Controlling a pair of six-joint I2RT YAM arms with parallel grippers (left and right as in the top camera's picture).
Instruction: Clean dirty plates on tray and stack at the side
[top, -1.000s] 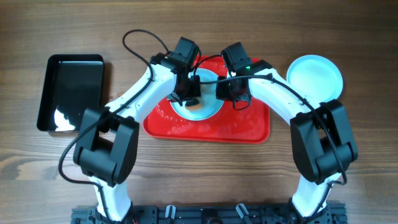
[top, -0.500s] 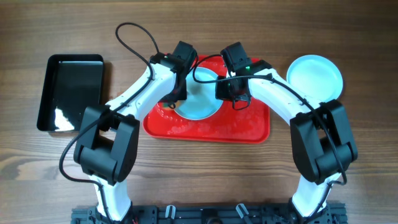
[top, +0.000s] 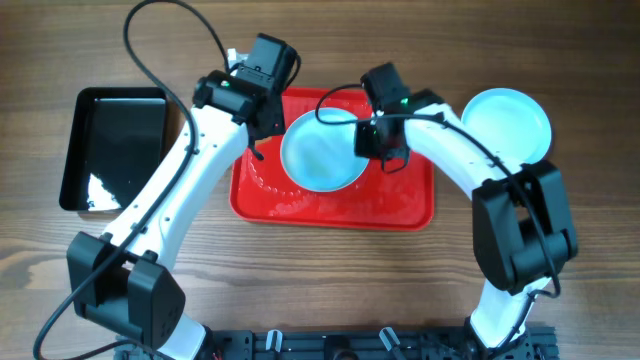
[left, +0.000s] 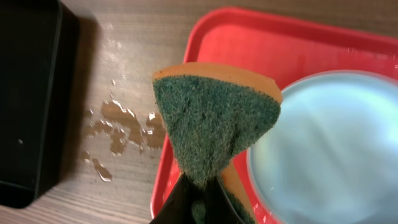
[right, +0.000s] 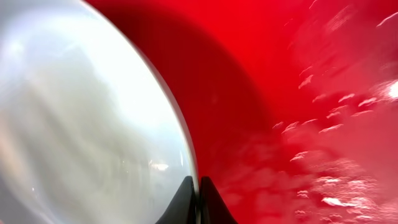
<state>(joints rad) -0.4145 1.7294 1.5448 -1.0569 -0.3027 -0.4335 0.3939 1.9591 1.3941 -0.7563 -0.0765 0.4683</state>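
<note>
Black tray (top: 112, 148) at the left of the bench (top: 320, 285); left end effector (left: 200, 198) clamped on a green-and-orange sponge (left: 214, 118) above the left rim of the red tray (top: 330, 212); one pale plate (top: 318, 152) over that tray, its right rim pinched by the right end effector (right: 199, 190); second plate (top: 505, 122) on the bench, far right.

Red rect. tray (top: 330, 210) w/ rounded corners and low rim lies mid-table, long side running left-right. Its surface is wet, w/ droplets toward the left part. One plate (top: 320, 152), round, shallow, pale mint-white, sits in the tray's far half, approx. centre. It's glossy, no smears visible. Its right rim is pinched by the right gripper (top: 368, 140); flat or lifted, can't tell. Second plate (top: 505, 122), same kind, lies off the tray on the table, just right of the tray's far-right corner. Looks clean.
</note>
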